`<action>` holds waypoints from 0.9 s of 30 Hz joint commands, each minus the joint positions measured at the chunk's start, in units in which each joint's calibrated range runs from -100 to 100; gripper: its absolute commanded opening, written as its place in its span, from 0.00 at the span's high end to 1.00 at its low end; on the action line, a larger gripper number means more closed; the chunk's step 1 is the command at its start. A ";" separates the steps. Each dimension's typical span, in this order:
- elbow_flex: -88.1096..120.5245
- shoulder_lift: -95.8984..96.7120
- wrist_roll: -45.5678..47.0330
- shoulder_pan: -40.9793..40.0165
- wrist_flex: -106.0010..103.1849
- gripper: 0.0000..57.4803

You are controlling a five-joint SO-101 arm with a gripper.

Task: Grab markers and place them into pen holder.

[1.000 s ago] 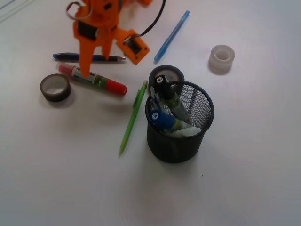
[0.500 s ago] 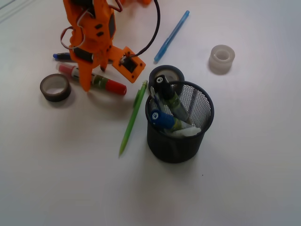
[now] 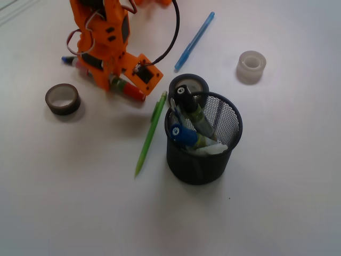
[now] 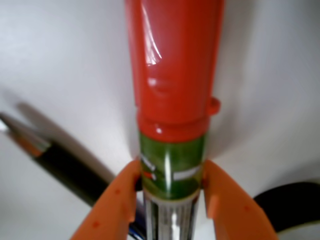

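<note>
My gripper (image 4: pixel 171 187) sits low over the red-capped marker (image 4: pixel 172 85), and in the wrist view I see its two orange fingers (image 4: pixel 116 202) pressed against either side of the green band of the barrel, just below the red cap, so the claw is closed narrow on that marker. From the front the orange gripper (image 3: pixel 109 80) covers most of the barrel and only the red cap end pokes out toward the lower right, low over the white table (image 3: pixel 80 202); I cannot tell whether it touches the surface. Just beside the marker in the wrist view lies a dark pen (image 4: pixel 60 165) running diagonally, and in the front view its blue tip shows at the gripper's left. A dark tape roll (image 3: pixel 63 99) lies near, to the lower left of the claw. A slim green mechanical pencil (image 3: pixel 151 133) lies slanted between the gripper and the pen holder (image 3: pixel 202 154). That black mesh cup stands upright, well apart from my claw, and already holds the black-capped marker (image 3: pixel 186 101) and the blue-capped marker (image 3: pixel 184 135), both leaning inside. A second dark ring (image 3: pixel 184 81) touches the holder's far rim. Farther out lie a blue pen (image 3: pixel 195 40) and a clear tape roll (image 3: pixel 251 66).
</note>
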 commanded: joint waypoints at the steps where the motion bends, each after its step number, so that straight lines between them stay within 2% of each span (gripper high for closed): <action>1: -1.46 -10.49 -2.88 -0.57 4.48 0.99; 7: -10.79 -32.85 -12.99 -4.23 11.40 0.99; 12: -16.14 -36.08 -22.22 -9.84 1.68 0.99; 17: -16.32 -35.57 -31.99 -16.94 -17.21 0.99; 21: -8.80 -34.12 -41.86 -22.25 -38.30 0.99; 27: 10.13 -29.11 -43.13 -23.82 -77.14 0.99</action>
